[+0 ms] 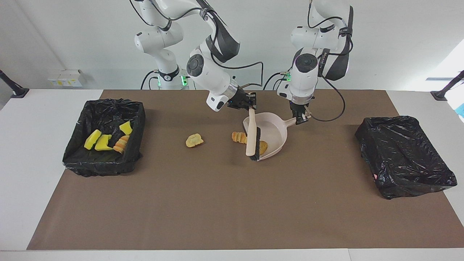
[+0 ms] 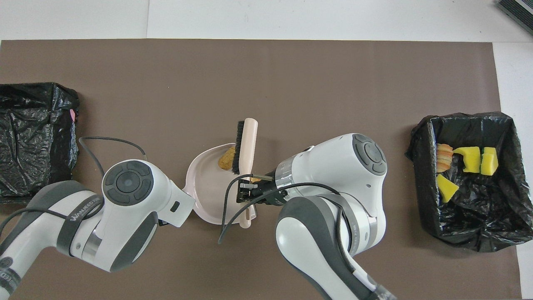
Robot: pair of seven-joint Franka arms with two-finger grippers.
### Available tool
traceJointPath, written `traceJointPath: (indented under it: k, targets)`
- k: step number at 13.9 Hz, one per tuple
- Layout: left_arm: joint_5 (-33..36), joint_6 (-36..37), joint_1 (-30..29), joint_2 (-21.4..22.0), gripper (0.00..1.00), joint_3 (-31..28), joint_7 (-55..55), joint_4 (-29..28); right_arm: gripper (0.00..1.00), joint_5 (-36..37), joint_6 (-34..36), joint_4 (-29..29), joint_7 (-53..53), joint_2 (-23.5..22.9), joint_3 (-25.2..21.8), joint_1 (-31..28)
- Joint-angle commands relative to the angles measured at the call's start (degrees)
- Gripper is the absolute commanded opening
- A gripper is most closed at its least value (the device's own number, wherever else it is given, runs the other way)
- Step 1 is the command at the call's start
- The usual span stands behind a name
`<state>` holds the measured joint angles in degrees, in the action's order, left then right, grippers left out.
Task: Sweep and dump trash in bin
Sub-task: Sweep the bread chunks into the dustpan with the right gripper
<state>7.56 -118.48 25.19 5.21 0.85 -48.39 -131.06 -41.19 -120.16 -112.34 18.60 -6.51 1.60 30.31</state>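
My right gripper [image 1: 249, 106] is shut on the handle of a beige brush [image 1: 252, 137] whose bristles stand across the mouth of the beige dustpan [image 1: 276, 127]. My left gripper [image 1: 300, 118] is shut on the dustpan's handle. One tan trash lump [image 1: 262, 146] lies inside the pan, in front of the bristles [image 2: 227, 158]. A striped orange lump [image 1: 238, 137] sits on the mat just outside the pan's mouth. A yellowish lump [image 1: 194, 140] lies farther toward the right arm's end. The black-lined bin [image 1: 108, 108] there holds yellow sponge chunks [image 1: 103, 142] and a striped lump.
A second black-lined bin [image 1: 406, 156] stands at the left arm's end of the brown mat [image 1: 217, 203]. In the overhead view my right arm [image 2: 333, 196] covers the two lumps outside the pan.
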Motion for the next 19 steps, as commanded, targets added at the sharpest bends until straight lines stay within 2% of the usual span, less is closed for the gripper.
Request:
traceJointPath:
  k: [1, 3, 5, 6, 8, 9, 10, 12, 13, 15, 16, 19]
  targets:
    - [-1.4, -1.66, 0.21, 1.2, 0.0, -0.5, 0.14, -1.39, 0.0, 7.67, 6.58, 0.11, 1.35, 2.2, 0.07, -3.4]
    - [-1.41, -1.14, 0.13, 1.46, 0.0, -0.59, -0.56, -1.74, 0.0, 16.53, 11.59, -0.42, 2.84, 3.69, -0.02, -5.17]
    - [-1.41, -1.75, 0.21, 1.55, 0.0, -0.5, -0.48, -2.09, 0.0, 29.44, 16.43, -0.94, 4.95, 5.01, 0.07, -6.92]
    - [-1.41, -1.84, 0.3, 1.55, 0.0, -0.5, -0.47, -2.09, 0.0, 32.72, 17.93, -2.43, 4.78, 5.89, 0.07, -8.24]
    - [-1.49, -1.93, 0.56, 1.55, 0.0, -0.5, -0.3, -2.09, 0.0, 38.08, 18.3, -8.21, 4.78, 9.31, 0.16, -10.18]
    - [-1.5, -2.02, 0.57, 1.55, 0.0, -0.41, -0.12, -2.09, 0.0, 43.25, 17.43, -12.51, 4.95, 12.37, 0.24, -10.36]
    - [-1.5, -2.02, 0.74, 1.12, 0.0, -0.5, 0.14, -2.09, 0.0, 45.21, 14.63, -17.34, 4.95, 15.01, 0.16, -10.88]
    - [-1.58, -3.07, 0.83, 0.76, 0.0, -0.41, 0.32, -2.36, 0.0, 45.32, 8.39, -25.7, 2.25, 19.67, 0.24, -14.48]
    - [-1.58, -3.16, 0.83, 0.68, 0.0, -0.41, 0.32, -2.36, 0.0, 45.32, 7.41, -27.3, 0.49, 20.57, 0.33, -14.75]
    - [-1.67, -3.07, 0.83, 0.76, 0.0, -0.41, 0.32, -2.45, 0.0, 45.06, 6.88, -27.23, 2.39, 18.04, 0.59, -12.4]
    - [-1.85, -3.07, 0.83, 0.76, 0.0, -0.41, 0.32, -2.45, 0.0, 44.54, 5.91, -26.79, 4.15, 16.89, 0.6, -9.42]
    - [-2.02, -3.07, 0.74, 1.02, 0.0, -0.41, 0.14, -3.06, 0.0, 40.33, 4.06, -23.55, 5.22, 14.61, 0.68, -7.81]
